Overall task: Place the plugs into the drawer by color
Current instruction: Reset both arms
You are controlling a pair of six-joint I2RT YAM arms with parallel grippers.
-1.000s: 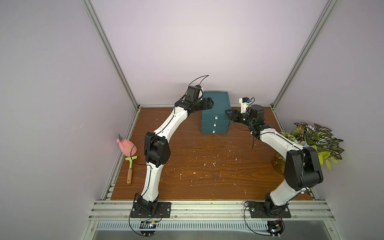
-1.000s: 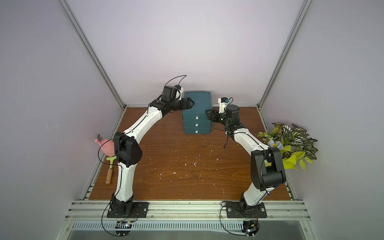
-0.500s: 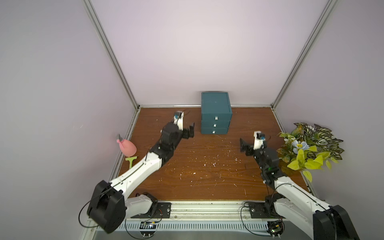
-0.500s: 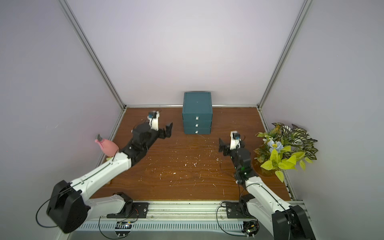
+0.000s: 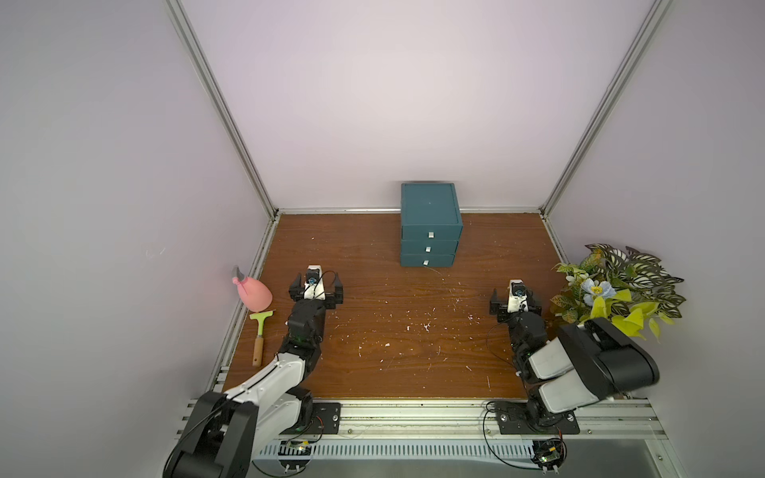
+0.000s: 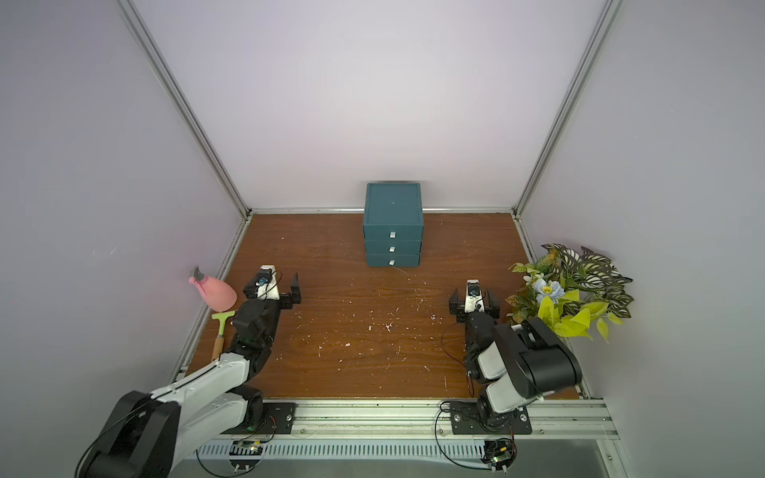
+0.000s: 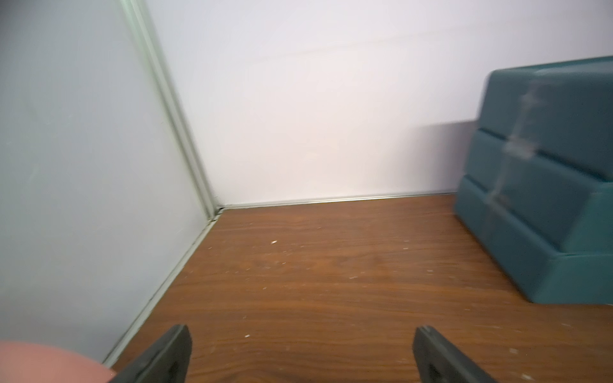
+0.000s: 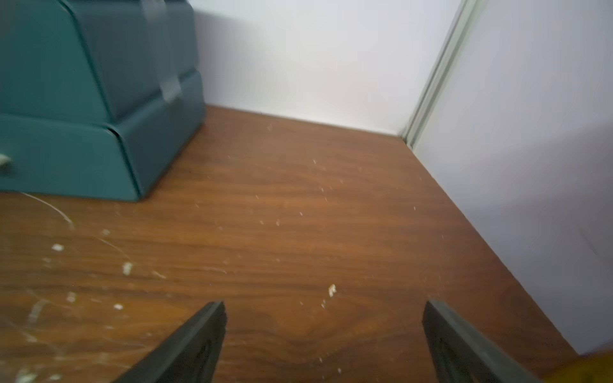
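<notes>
Drawer (image 5: 430, 225): dark teal chest, 3 stacked units, at 12 o'clock on the table (image 5: 393, 364), back against the rear wall. All 3 fronts flush and shut, each w/ a white tab handle, seen in both top views (image 6: 393, 223).
L gripper (image 5: 316, 289): at approx 9 o'clock on the table, well above the wood, pointing toward 12. Fingers wide apart, nothing between them. The L wrist view shows bare wood between the two tips (image 7: 302, 335).
R gripper (image 5: 515, 302): at approx 3 o'clock, also pointing toward 12. Fingers spread wide, holding nothing. The R wrist view (image 8: 325, 308) shows only wood and specks between them.
Gap to drawer: both grippers well apart from it. From the L gripper it lies toward 1 o'clock, from the R gripper toward 11.
Wrist views of drawer: blurred, w/ a pale strip down its side wall (image 7: 547, 199) (image 8: 83, 99).
Pink spray bottle (image 5: 254, 291): off the table's edge at 9 o'clock, just beside the L gripper.
Green scraper (image 5: 261, 331): wooden handle, lies at 6 o'clock of the bottle, head touching it.
Plant (image 5: 617, 285): past the table's edge at 3 o'clock, near the R gripper.
White specks (image 5: 424, 327): scattered over mid-table.
</notes>
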